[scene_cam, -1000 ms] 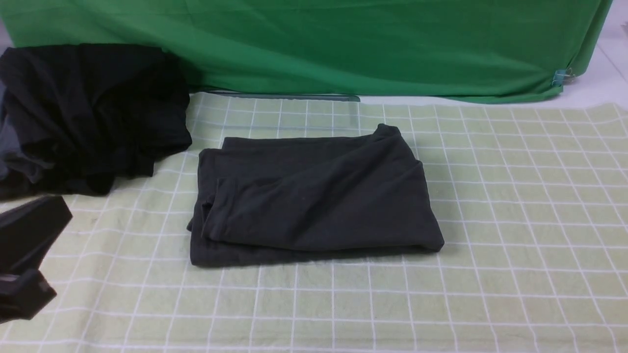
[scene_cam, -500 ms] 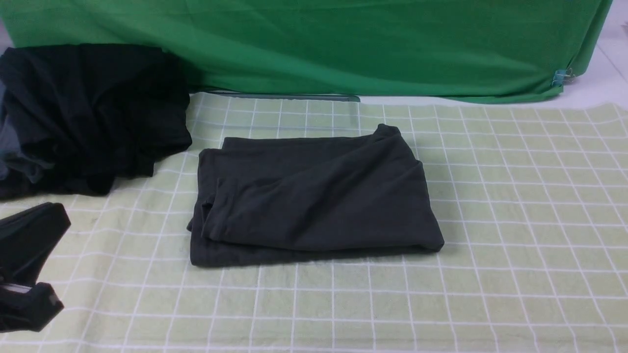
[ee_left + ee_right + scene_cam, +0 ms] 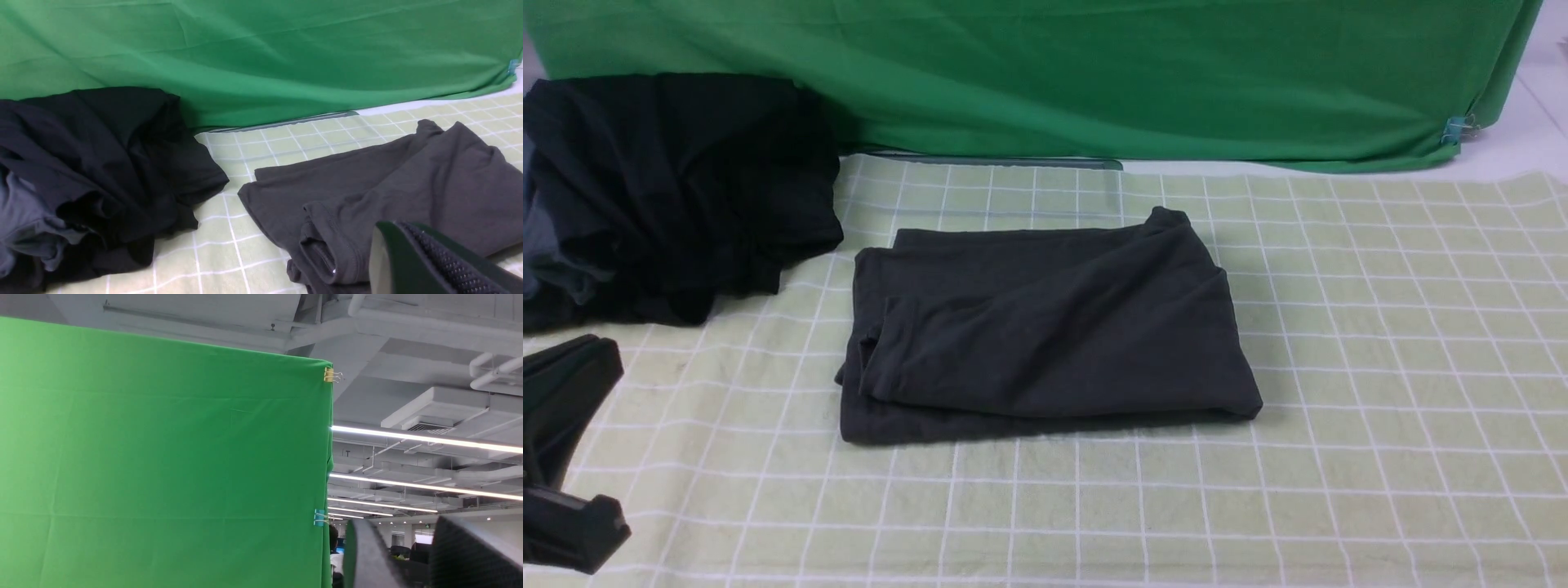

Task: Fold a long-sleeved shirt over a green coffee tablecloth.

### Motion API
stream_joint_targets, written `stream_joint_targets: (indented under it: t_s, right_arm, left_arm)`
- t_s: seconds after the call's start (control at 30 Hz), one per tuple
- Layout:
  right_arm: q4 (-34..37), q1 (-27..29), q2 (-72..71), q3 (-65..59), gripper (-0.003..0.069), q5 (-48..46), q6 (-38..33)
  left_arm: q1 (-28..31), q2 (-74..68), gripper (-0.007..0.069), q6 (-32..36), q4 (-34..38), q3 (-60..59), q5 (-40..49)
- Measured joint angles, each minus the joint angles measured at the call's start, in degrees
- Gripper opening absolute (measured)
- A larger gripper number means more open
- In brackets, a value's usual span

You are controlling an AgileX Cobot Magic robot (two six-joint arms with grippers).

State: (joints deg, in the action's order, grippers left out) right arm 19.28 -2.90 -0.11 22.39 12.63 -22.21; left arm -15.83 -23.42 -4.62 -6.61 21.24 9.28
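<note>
Folded long-sleeved shirt [image 3: 1045, 327] mid-frame on green coffee tablecloth [image 3: 1380, 367]; left gripper [image 3: 560, 457] lower left, shut, empty (right gripper [image 3: 412, 555] partly parted).

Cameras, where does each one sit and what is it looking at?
Front view: between the arms, facing forward at the folded long-sleeved shirt; left gripper shows.
Left wrist view: low, facing the shirt and black clothing pile; one finger shows.
Right wrist view: raised, facing the plain green cloth and ceiling; fingers show.
Front and left wrist views share the shirt.

Charcoal-grey shirt [image 3: 1045, 327], pale yellow-green white-gridded tablecloth [image 3: 1380, 343], plain green backdrop [image 3: 1094, 73], seemingly black clothing [image 3: 678, 188]
</note>
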Motion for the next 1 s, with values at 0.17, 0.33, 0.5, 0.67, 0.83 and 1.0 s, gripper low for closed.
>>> stream_joint_targets:
  t_s: [0.17,0.33,0.5,0.67,0.83,1.0]
  right_arm:
    - [0.0,0.0,0.0,0.0,0.0237,0.0,0.0]
    - [0.0,0.0,0.0,0.0,0.0239,0.0,0.0]
    - [0.0,0.0,0.0,0.0,0.0239,0.0,0.0]
    - [0.0,0.0,0.0,0.0,0.0239,0.0,0.0]
    - [0.0,0.0,0.0,0.0,0.0239,-0.06,0.0]
    - [0.0,0.0,0.0,0.0,0.0242,-0.06,0.0]
  left_arm:
    - [4.52,4.46,0.0001,2.02,6.28,-3.06,-2.37]
    - [12.31,12.04,0.0001,2.95,8.34,-12.11,-6.44]
    - [16.56,18.85,0.0001,3.29,8.4,-20.11,-6.46]
    - [16.55,22.97,0.0001,3.75,7.96,-21.51,-2.13]
    - [16.55,23.32,0.0001,5.3,8.02,-21.67,3.77]
    - [16.55,23.32,0.0001,5.84,8.66,-21.67,4.06]
